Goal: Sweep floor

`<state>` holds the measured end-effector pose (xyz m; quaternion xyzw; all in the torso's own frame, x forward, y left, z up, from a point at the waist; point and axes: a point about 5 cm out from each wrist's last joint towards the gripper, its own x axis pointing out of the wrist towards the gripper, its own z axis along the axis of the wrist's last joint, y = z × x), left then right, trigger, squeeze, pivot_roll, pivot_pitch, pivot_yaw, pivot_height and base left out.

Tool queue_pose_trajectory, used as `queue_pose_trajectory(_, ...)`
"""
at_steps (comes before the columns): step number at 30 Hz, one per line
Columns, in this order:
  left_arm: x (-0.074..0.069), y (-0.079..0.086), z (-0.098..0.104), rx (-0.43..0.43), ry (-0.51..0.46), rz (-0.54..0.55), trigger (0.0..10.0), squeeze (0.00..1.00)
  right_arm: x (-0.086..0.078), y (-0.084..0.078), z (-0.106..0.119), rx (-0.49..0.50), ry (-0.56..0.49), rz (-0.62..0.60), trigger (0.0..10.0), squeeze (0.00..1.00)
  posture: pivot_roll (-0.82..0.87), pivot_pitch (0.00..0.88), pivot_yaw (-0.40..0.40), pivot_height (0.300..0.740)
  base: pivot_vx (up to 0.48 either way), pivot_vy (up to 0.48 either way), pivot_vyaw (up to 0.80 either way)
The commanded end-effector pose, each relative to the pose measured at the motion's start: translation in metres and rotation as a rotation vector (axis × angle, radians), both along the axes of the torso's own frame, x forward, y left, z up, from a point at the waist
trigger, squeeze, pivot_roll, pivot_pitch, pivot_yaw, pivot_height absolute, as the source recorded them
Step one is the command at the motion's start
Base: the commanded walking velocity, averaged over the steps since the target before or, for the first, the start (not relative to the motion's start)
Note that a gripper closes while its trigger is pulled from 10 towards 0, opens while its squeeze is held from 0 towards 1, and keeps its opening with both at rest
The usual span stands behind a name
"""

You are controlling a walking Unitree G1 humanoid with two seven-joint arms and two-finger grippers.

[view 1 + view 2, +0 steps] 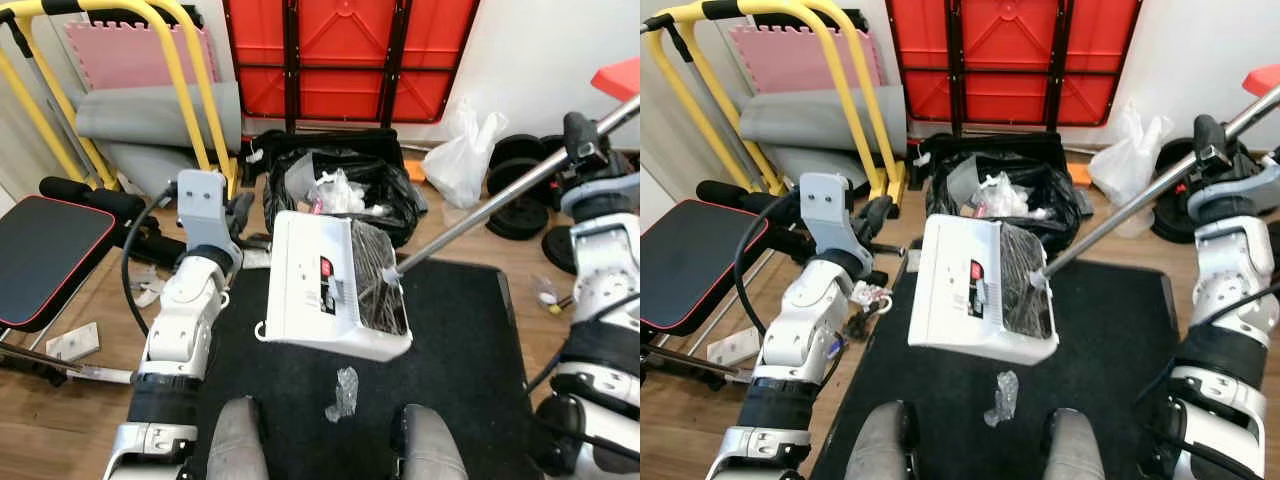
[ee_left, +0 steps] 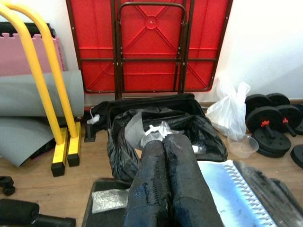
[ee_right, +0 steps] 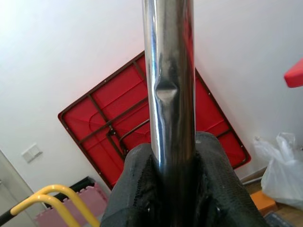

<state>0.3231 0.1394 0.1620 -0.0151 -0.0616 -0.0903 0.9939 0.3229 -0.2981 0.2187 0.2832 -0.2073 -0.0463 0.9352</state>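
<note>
**Right hand grips the broom pole; dustpan is above the black mat**

The right hand [image 3: 173,189] is closed around the chrome broom pole [image 3: 169,71]; the right wrist view shows its black fingers [image 3: 137,189] wrapped on either side of the tube, with a small dent in the metal just above them. In the head views that hand stands at the upper right of the frame, and the pole slants down and left from it to the black bristles [image 1: 375,290], which lie on the white dustpan [image 1: 310,285] in the middle of the frame.

The left hand [image 2: 165,189] has its two fingers pressed together, holding nothing. Its wrist view shows it just beside the ribbed edge of the dustpan, pointing toward the open black rubbish bag [image 2: 156,132]; in the left eye view it sits left of the pan, above the mat's edge.

The dustpan is held above a black mat [image 1: 460,370], tilted, its far side near the bag. A crumpled scrap of clear plastic [image 1: 343,392] lies on the mat below the pan, between the robot's knees.

Bare mat is open to the right of the pan. The left is crowded by a black bench [image 1: 50,250] and a yellow frame [image 1: 200,90]; a red folded table [image 1: 350,55] leans on the wall behind, with a white plastic bag [image 1: 462,160] and weight plates [image 1: 520,190] at the right.
</note>
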Motion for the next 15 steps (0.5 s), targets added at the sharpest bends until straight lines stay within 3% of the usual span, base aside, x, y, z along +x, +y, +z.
queue_pose_trajectory(1,-0.001,0.0,-0.006,0.013,0.017,0.005,10.0,0.0,-0.001,0.003,0.012,0.006,-0.06,0.008,10.0,0.0,0.01,0.0,-0.036,0.67,0.0,0.0,0.0)
queue_pose_trajectory(15,-0.001,-0.001,-0.007,0.005,0.017,-0.005,10.0,0.0,0.001,0.015,0.007,0.0,-0.042,0.047,10.0,0.0,0.01,0.0,-0.039,0.72,0.0,0.0,0.0)
